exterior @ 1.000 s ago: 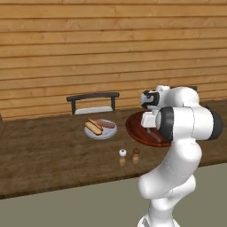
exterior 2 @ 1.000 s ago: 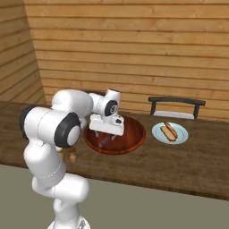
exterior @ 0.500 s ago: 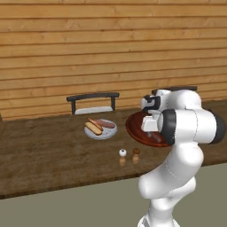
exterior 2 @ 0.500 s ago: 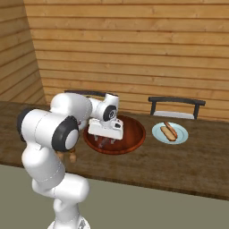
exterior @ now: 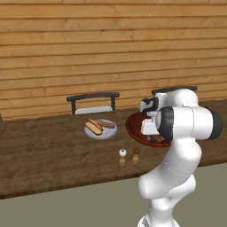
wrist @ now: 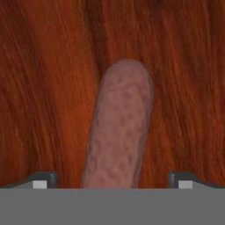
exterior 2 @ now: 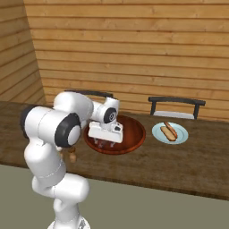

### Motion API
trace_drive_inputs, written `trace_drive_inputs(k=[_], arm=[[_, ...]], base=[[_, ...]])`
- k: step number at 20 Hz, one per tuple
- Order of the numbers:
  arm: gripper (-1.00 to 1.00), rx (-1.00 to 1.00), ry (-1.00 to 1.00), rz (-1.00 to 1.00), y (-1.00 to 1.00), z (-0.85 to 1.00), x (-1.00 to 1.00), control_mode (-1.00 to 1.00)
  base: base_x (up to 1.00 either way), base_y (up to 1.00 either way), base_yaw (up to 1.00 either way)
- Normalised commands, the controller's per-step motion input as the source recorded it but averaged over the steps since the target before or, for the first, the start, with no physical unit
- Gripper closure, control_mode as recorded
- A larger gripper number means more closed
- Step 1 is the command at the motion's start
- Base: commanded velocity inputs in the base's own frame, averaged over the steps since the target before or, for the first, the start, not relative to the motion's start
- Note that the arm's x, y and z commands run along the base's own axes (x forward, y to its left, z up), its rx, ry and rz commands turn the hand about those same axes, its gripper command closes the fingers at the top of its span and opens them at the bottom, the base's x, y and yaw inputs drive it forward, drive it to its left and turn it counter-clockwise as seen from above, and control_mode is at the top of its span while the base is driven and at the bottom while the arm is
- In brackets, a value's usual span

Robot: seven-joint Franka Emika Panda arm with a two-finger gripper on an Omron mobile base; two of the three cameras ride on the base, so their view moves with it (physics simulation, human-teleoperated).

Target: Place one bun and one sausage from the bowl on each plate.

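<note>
Now, with our gripper (wrist: 112, 182) spread wide and empty over the sausage (wrist: 117, 127) lying in the bowl (exterior 2: 134, 136), we should lower straight, keep it centred between the fingertips, then close gently.

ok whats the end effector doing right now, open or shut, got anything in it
End effector: open, holding nothing; its two tips stand on either side of the mottled pinkish-brown sausage lying in the large reddish-brown wooden bowl.
</note>
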Motion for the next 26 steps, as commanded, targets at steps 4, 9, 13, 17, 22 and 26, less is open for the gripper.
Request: trace_drive_inputs(k=[4,9,13,17,22,26], arm=[[1.0,0.0,0.03,0.0,0.0,0.0,0.0,-1.0],[1.0,0.0,0.03,0.0,0.0,0.0,0.0,-1.0],[1.0,0.0,0.0,0.0,-0.05,0.24,-0.14,-1.0],[1.0,0.0,-0.02,0.0,-0.18,0.86,-0.29,-1.0],[1.0,-0.01,-0.02,0.0,-0.4,0.81,-0.41,-1.0],[1.0,-0.15,-0.02,0.08,-0.44,0.16,-0.12,-1.0]], base=[[0.0,0.0,0.0],[0.0,0.0,0.0],[0.0,0.0,0.0],[0.0,0.0,0.0],[0.0,0.0,0.0],[0.0,0.0,0.0]])
